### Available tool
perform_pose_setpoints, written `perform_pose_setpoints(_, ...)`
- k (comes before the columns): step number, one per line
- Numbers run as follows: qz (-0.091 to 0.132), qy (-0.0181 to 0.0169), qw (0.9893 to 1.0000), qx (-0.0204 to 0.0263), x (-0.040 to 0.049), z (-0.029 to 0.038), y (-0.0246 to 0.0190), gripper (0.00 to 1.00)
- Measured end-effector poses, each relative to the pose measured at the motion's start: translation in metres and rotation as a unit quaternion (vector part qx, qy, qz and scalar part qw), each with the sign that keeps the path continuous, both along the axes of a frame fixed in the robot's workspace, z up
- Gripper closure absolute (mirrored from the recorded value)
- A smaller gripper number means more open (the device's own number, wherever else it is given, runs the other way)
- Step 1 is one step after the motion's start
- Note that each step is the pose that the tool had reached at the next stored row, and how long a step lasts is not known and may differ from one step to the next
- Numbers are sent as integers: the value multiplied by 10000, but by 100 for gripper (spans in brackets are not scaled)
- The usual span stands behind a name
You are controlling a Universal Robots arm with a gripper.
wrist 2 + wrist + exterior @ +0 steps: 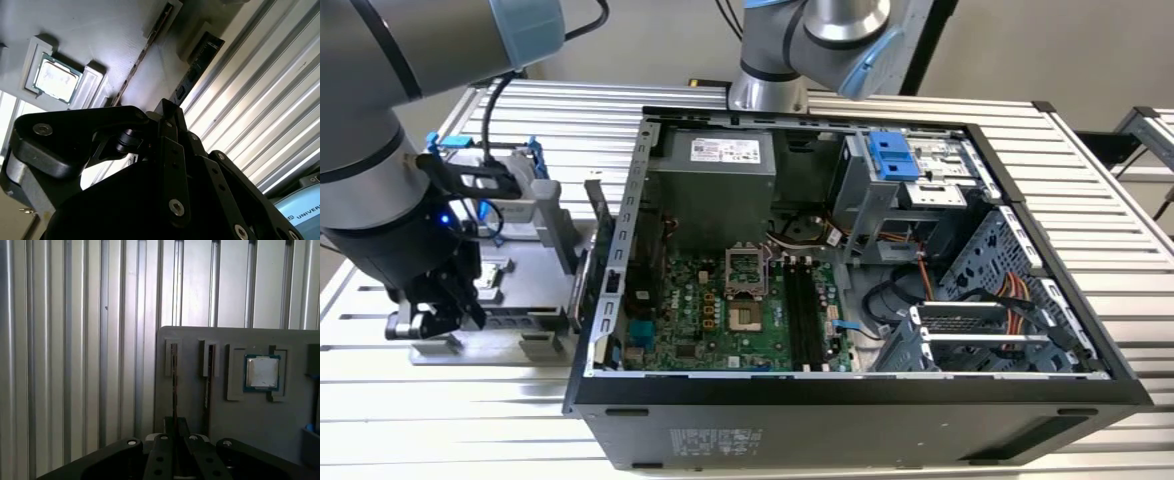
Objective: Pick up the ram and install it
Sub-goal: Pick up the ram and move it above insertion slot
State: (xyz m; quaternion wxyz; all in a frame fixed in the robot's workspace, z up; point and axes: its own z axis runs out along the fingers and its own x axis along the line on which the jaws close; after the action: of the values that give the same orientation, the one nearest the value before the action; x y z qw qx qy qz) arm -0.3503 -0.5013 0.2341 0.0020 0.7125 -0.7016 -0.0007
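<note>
Two thin sticks stand edge-on in a grey holder (250, 432) on the bench (60, 365), with dark chips showing on the outer one. The gripper (176, 424) is pinched narrow on the ram (174, 380), the stick farther from the one square chip (261, 372). Its tips hide the contact itself. The second stick (207, 375) stands just beside. One open computer case (854, 425) sits near the holder.

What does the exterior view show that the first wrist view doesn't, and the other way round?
Exterior view: the open computer case with its green motherboard, and the big robot arm.

First wrist view: a square silver chip in its pocket, and narrow slots holding thin boards on edge, probably the ram.

Both: the ribbed metal table, the grey holder block and the black tool above it.
</note>
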Motion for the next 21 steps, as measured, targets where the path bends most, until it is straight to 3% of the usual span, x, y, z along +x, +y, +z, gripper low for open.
perform_pose_setpoints(21, 0, 0, 10000, -1, 0, 151, 0, 100)
